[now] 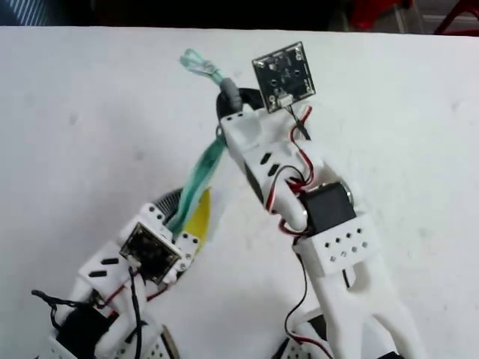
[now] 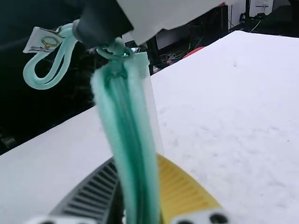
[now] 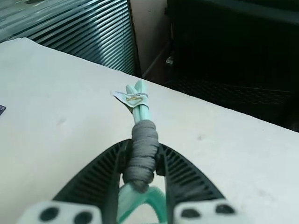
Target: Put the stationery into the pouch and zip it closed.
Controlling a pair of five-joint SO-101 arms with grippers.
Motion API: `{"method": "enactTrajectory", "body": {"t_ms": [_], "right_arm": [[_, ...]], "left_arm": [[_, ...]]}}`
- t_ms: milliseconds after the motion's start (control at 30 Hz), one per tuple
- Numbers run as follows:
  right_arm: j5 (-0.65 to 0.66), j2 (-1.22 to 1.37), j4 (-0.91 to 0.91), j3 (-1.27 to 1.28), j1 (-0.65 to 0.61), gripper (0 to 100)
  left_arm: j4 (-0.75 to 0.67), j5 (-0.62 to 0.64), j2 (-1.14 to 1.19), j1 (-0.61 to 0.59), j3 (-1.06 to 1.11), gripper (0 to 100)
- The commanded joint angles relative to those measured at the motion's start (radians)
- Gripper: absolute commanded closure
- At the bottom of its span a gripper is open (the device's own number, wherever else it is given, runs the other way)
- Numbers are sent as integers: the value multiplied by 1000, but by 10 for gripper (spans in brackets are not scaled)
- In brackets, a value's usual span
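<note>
Pouch: a slim pouch with a mint-green fabric zip edge and pale translucent sides [image 1: 203, 168] is held edge-up and stretched between the two claws. In the left wrist view the two green zip tapes lie together along the stretch seen.
Zip pull: a stubby tab wrapped in grey tape [image 3: 141, 154] sits at the pouch's far end. A mint-green rubbery loop with a small tag [image 1: 198, 62] trails beyond it towards the far table edge.
Left claw [image 2: 135, 161]: one ribbed yellow finger and one ribbed grey finger, clamped on the near end of the pouch.
Right claw [image 3: 141, 144]: black ribbed fingers pinched tight on the grey-taped pull.
Table: a white, slightly speckled surface [image 1: 90, 112] beneath both arms.
</note>
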Motion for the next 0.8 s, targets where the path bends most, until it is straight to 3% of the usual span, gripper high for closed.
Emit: {"method": "enactTrajectory", "body": {"t_ms": [0,300,767], "right_arm": [[-3,24,-84,-3,114,980],[-3,165,-183,-8,205,980],[14,266,-295,-9,329,980]], "left_arm": [[55,-18,-12,2,-23,980],[135,-26,-12,2,-98,980],[135,-25,-12,1,-92,980]]}}
